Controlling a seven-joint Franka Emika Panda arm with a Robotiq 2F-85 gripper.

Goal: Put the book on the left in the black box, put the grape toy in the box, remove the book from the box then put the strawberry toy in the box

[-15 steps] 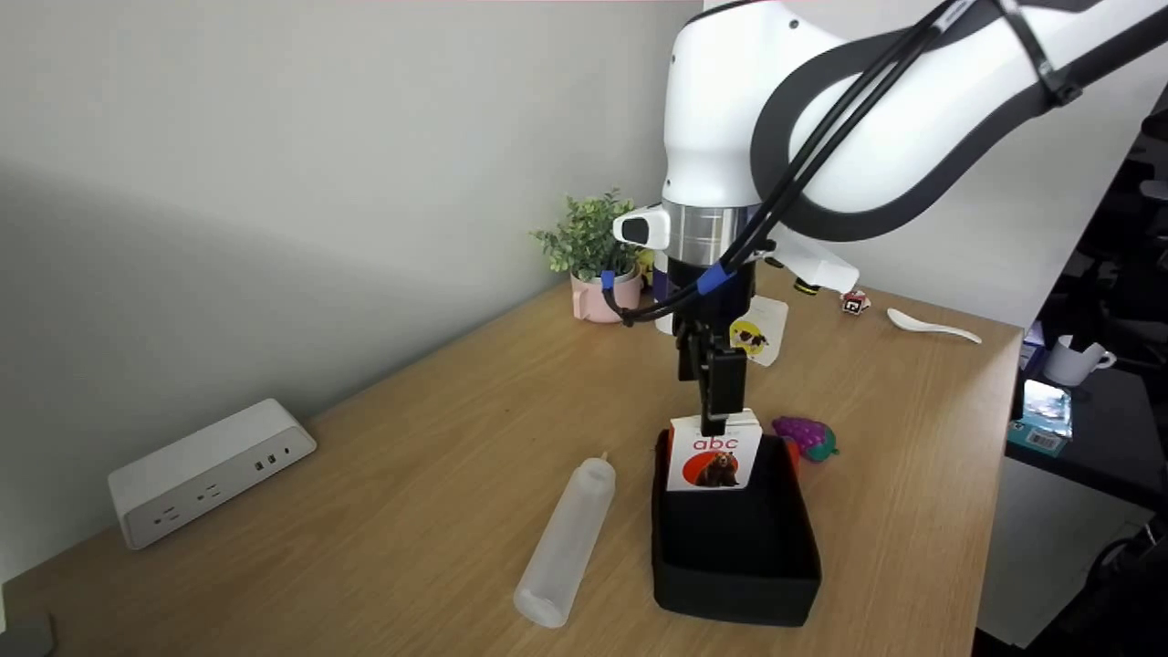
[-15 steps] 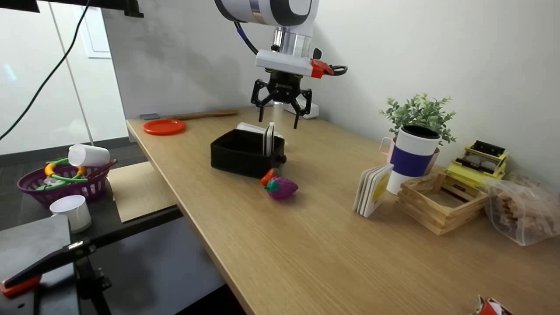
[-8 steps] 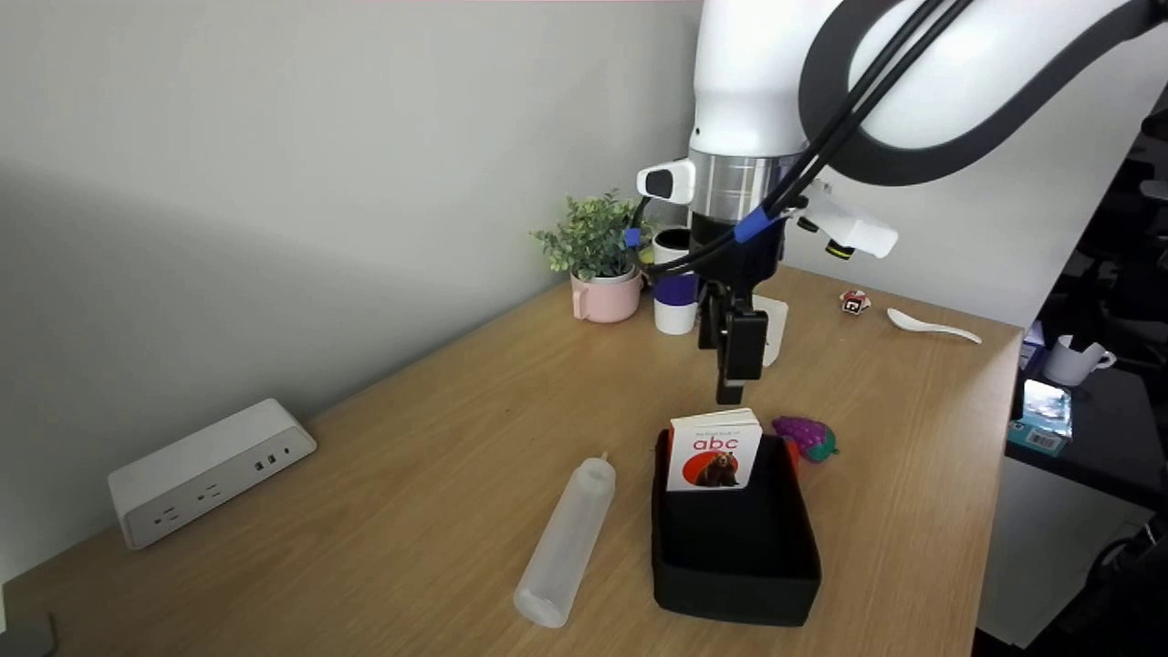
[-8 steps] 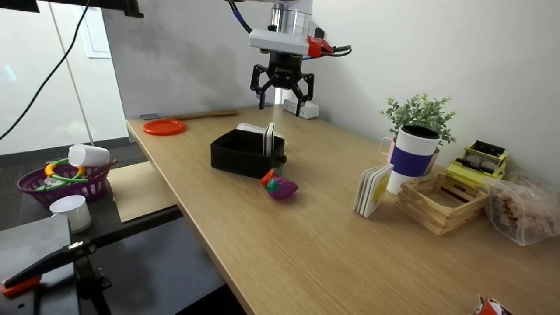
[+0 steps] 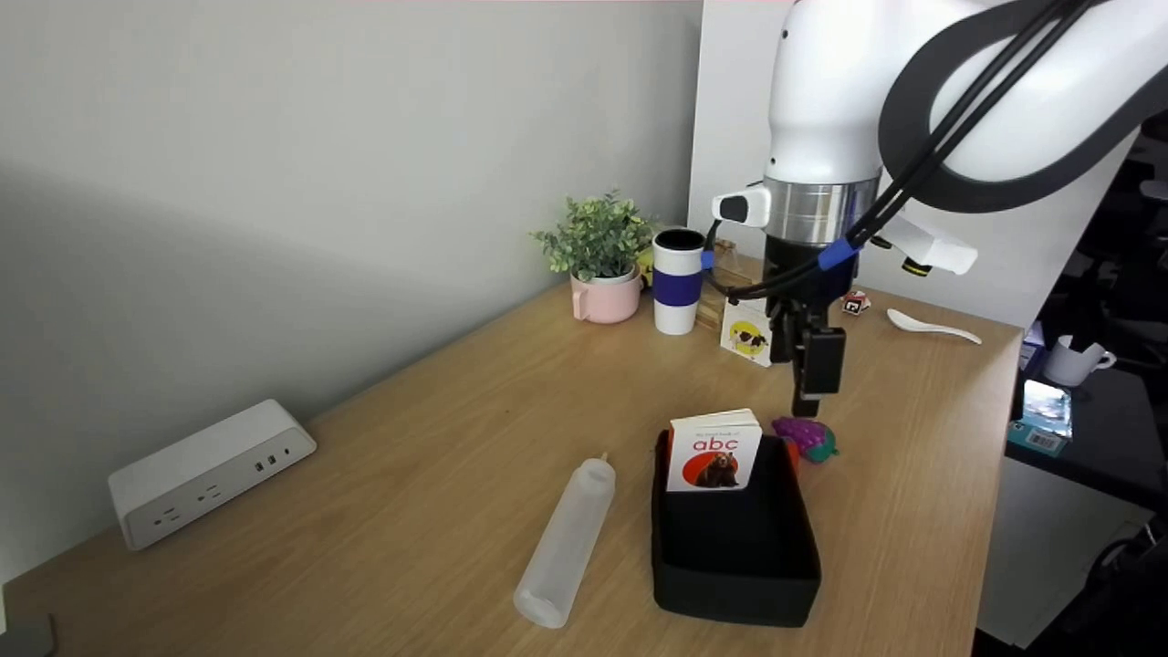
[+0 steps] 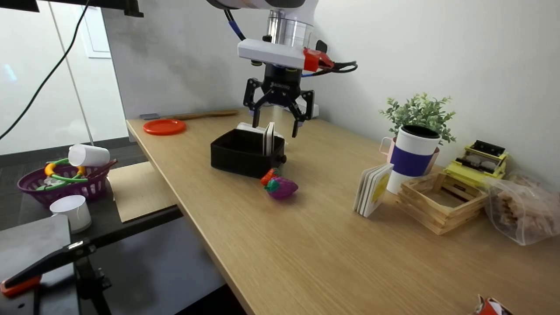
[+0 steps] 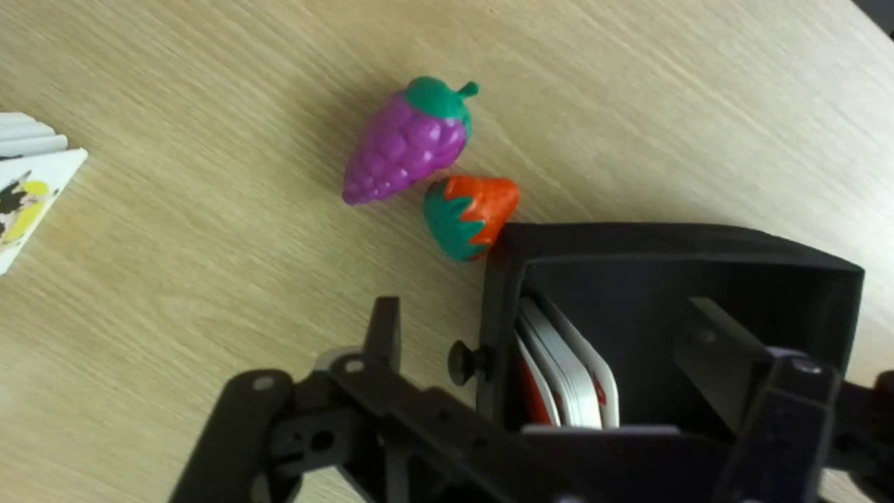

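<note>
Tabletop has a black box, book inside, grape toy and strawberry toy nearby, tool chilling above, spread wide.

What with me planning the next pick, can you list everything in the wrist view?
table: 1, pale wood, fills background
black box: 1, black, lower right
knob: 1, black, on box's outer wall
abc book: 1, white and red, inside box, knob end
strawberry toy: 1, red and green, by box corner
grape toy: 1, purple and green, on table, upper middle
cow book: 1, white and yellow, left edge
unidentified patch: 1, dark, top right corner
gripper: 1, black, open, across bottom
</note>
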